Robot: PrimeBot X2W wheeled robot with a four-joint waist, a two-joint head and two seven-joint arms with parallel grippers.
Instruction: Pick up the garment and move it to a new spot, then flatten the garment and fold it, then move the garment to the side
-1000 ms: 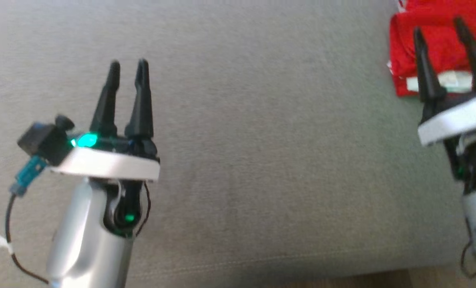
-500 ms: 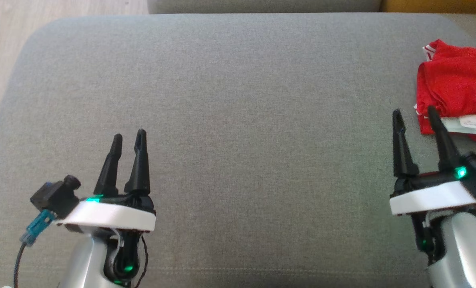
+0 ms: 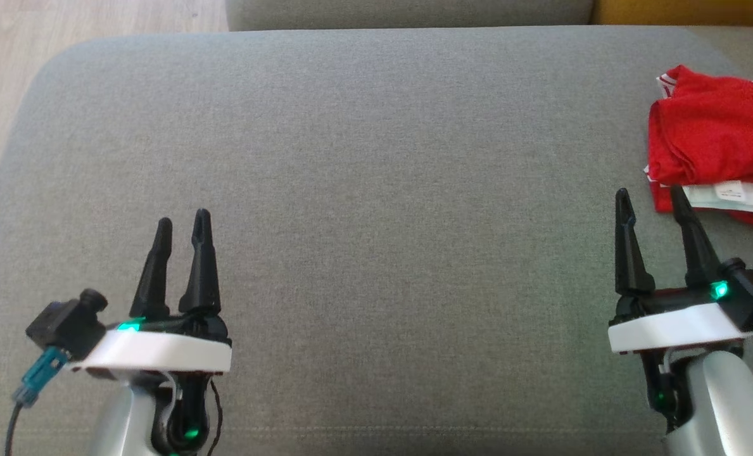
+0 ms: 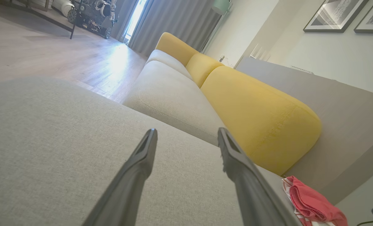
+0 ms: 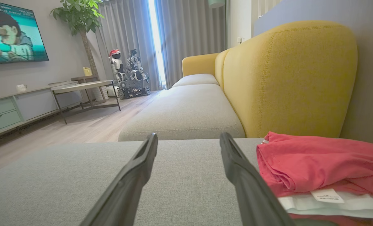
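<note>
Left gripper [image 3: 183, 218] is hovering over the near-left part of the grey cushion [image 3: 376, 158], fingers spread apart, holding nothing. Right gripper [image 3: 648, 191] is doing the same at the near right, jaws wide and empty, with its outer finger just beside the red garment [image 3: 712, 133]. I can't tell if it's brushing the fabric. The garment is lying folded at the cushion's right edge. A small white tag [image 5: 327, 195] is showing on its near side, but the print is too tiny to read. Compared with a second ago the head camera is looking from further back, so that shift is just the view. Both grippers are staying equally wide.
</note>
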